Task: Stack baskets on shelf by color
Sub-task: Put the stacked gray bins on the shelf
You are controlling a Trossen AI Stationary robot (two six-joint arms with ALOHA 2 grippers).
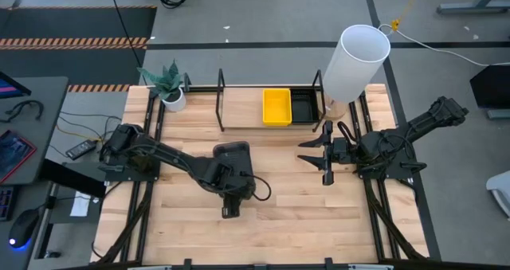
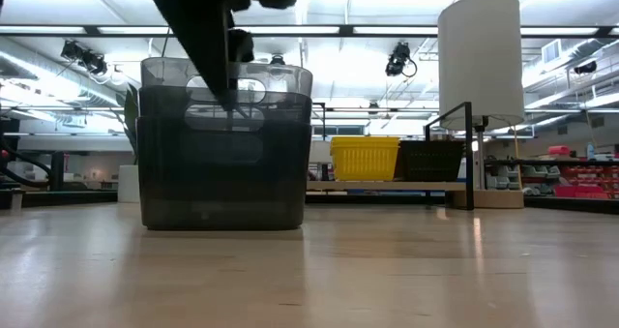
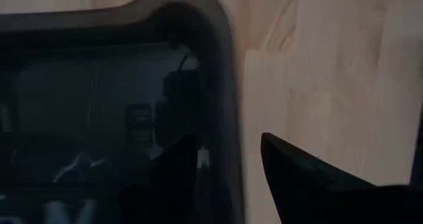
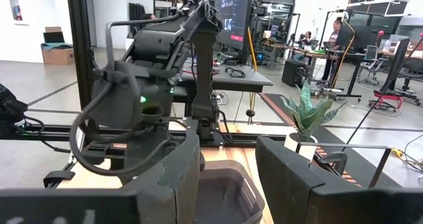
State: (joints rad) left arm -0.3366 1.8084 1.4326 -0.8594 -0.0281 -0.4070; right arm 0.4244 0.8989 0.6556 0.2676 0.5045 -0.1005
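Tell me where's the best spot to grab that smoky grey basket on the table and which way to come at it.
Probably the thin rim wall of the grey basket, taken from above. It stands upright and open-topped on the table, so one finger can go inside and one outside. The left gripper is already placed that way, its fingers straddling the wall near a rounded corner.

Pretty standard lab space: grey concrete floor (image 1: pixel 263 7) with hazard-stripe tape (image 1: pixel 76 41), strip lights (image 2: pixel 387 30) overhead, desks with a big monitor (image 4: pixel 232 16), light wood worktop (image 1: pixel 303 222).
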